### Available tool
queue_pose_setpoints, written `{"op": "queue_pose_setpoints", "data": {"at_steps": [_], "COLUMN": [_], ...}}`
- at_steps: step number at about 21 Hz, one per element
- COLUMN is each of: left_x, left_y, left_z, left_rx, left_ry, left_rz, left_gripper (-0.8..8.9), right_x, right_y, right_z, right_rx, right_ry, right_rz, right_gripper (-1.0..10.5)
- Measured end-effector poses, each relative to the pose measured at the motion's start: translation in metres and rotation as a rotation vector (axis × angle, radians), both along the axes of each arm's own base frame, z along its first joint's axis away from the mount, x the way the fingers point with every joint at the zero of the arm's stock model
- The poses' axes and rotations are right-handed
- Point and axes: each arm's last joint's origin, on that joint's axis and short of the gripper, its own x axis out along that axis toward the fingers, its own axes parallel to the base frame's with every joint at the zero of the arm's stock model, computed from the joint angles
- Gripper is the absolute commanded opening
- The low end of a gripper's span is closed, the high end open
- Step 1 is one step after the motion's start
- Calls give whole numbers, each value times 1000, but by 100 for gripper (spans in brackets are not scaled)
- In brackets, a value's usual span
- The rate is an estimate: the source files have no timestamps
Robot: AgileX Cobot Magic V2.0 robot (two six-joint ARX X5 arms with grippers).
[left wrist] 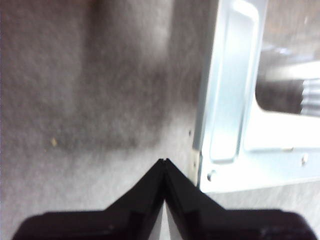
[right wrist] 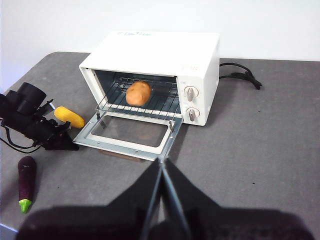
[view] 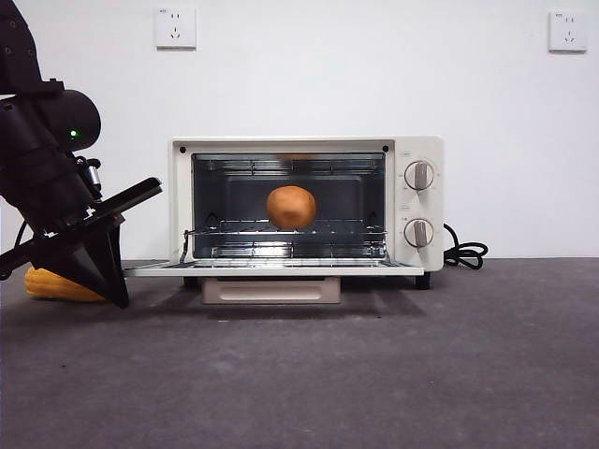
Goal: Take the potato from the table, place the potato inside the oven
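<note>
Potato [view: 291, 207] sits on the oven [view: 306, 208] rack; left claw [view: 117, 295], closed and empty at frame left, should move in under the door's edge and lift it shut.

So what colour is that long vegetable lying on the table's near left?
The eggplant is dark purple with a green stem end; right wrist view.

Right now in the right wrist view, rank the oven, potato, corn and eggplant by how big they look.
1. oven, clearly largest.
2. eggplant, though it lies nearer the camera.
3. corn and potato look about alike; the left tool's arm partly hides the corn, so unranked.
</note>
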Motion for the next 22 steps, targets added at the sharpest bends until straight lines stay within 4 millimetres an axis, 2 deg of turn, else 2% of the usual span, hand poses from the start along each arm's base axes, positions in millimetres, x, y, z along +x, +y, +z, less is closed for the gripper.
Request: {"op": "queue_pose_setpoints", "data": {"at_steps": [22], "left_x": [4], "left_y": [3], "left_z": [3], "left_rx": [-129], "left_ry": [8], "left_rz": [51], "left_gripper": [-6], "right_x": [0], "right_y": [0], "right_z": [0], "right_rx": [3], "right_ry": [1], "right_rz": [-1], "right_gripper": [-8]}}
